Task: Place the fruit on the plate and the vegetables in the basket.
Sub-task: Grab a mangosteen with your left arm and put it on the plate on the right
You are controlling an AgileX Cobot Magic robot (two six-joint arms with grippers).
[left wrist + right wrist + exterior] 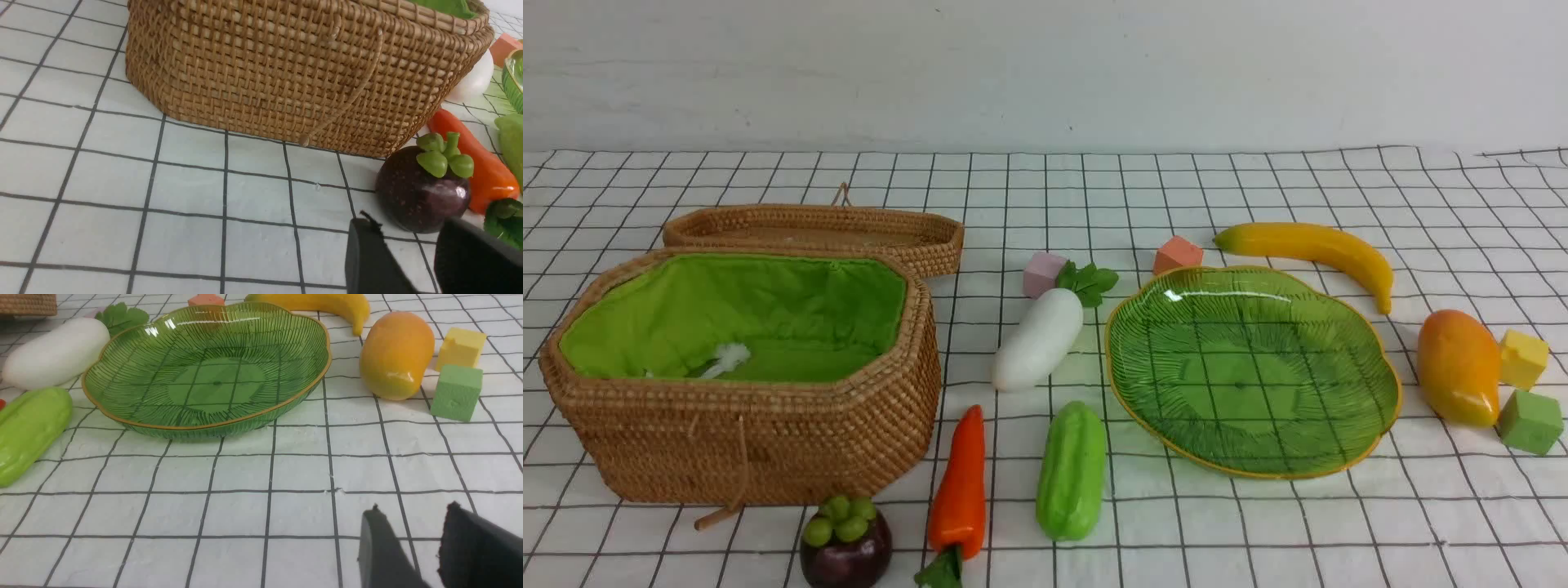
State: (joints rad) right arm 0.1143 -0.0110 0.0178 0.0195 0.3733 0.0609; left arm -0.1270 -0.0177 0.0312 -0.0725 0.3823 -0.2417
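The green leaf plate (1252,369) lies empty at centre right. The banana (1311,248) lies behind it and the mango (1458,367) to its right. The mangosteen (845,543) stands at the front, before the lined basket (743,371), which holds no toy. The white radish (1039,338), the carrot (960,486) and the green gourd (1072,469) lie between basket and plate. My left gripper (408,232) is open and empty just short of the mangosteen (423,190). My right gripper (412,518) is open and empty over bare cloth, nearer than the plate (206,371) and mango (395,355).
The woven lid (813,233) lies behind the basket. Small cubes stand about: pink (1044,273) behind the white radish, orange (1177,254) behind the plate, yellow (1523,358) and green (1530,420) right of the mango. A checked cloth covers the table.
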